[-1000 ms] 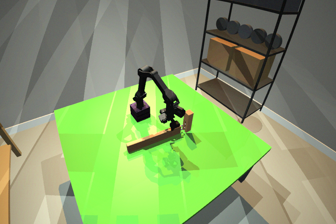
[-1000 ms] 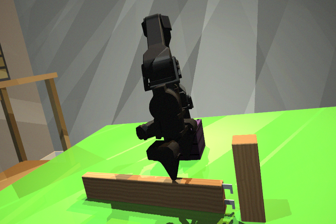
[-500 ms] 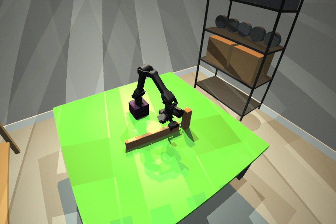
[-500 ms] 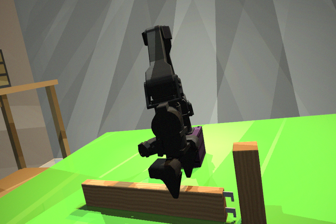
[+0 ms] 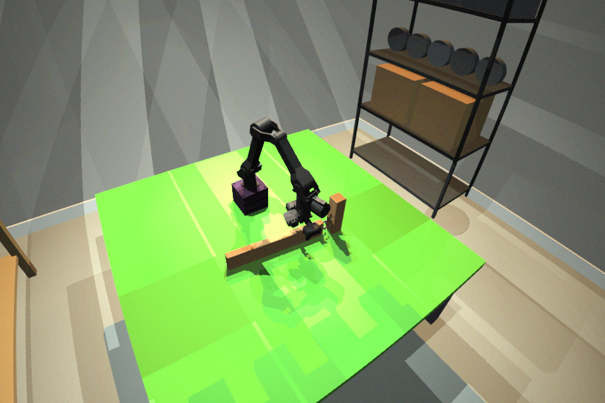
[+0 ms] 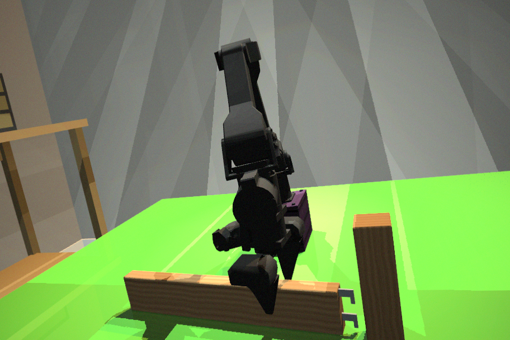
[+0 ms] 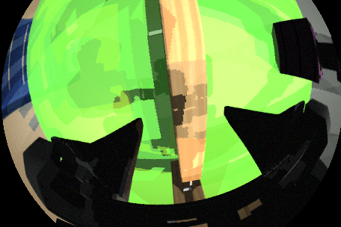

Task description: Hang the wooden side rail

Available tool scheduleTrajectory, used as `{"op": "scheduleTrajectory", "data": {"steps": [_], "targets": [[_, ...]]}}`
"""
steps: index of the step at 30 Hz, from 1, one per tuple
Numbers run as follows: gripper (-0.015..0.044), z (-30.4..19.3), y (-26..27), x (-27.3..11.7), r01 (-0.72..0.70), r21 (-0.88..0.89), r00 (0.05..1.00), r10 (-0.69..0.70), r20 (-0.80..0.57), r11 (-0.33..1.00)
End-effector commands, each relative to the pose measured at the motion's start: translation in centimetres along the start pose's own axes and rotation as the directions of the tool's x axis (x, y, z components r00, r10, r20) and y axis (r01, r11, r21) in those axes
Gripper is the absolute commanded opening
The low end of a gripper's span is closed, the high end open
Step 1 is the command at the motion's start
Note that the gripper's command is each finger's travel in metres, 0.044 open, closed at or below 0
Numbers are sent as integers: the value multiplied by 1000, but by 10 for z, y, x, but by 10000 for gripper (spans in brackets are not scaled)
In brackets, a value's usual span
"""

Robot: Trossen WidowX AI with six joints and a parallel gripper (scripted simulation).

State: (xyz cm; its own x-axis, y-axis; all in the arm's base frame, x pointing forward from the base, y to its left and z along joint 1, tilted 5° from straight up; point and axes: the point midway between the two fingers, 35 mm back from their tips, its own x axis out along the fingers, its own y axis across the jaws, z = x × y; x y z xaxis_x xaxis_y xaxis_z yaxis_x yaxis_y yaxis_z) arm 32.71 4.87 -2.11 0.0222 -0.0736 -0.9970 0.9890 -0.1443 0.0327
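The wooden side rail (image 5: 263,249) (image 6: 185,294) (image 7: 185,39) rests along the table on its narrow edge. Two steel hooks at its right end, the upper hook (image 6: 346,293) and the lower hook (image 6: 350,317), point toward the upright headboard post (image 5: 337,210) (image 6: 377,278) (image 7: 178,188). A gap separates hooks and post in the exterior view. My gripper (image 5: 308,233) (image 6: 279,294) (image 7: 185,116) is open and points down over the rail near its hook end. One finger is on each side, with space beside the rail in the wrist view. The pins cannot be made out.
The arm's purple base block (image 5: 249,197) (image 6: 305,216) (image 7: 297,48) stands behind the rail on the green table (image 5: 161,340) (image 6: 444,245). A black shelf rack (image 5: 432,154) with boxes stands beyond the table. A wooden side table (image 6: 45,131) stands at the left.
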Motion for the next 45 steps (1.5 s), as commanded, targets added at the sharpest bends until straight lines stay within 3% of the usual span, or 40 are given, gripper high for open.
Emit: {"op": "scheduleTrajectory", "data": {"steps": [1,18,29,36,40,45], "targets": [[440,1,0,6,-1,-5,1000,1,6,1000],[440,2,-2,30,-1,-5,1000,1,6,1000],[151,2,-2,30,-1,-5,1000,1,6,1000],[105,2,-2,30,-1,-5,1000,1,6,1000],[0,2,-2,30,-1,-5,1000,1,6,1000],[0,2,-2,30,-1,-5,1000,1,6,1000]]}}
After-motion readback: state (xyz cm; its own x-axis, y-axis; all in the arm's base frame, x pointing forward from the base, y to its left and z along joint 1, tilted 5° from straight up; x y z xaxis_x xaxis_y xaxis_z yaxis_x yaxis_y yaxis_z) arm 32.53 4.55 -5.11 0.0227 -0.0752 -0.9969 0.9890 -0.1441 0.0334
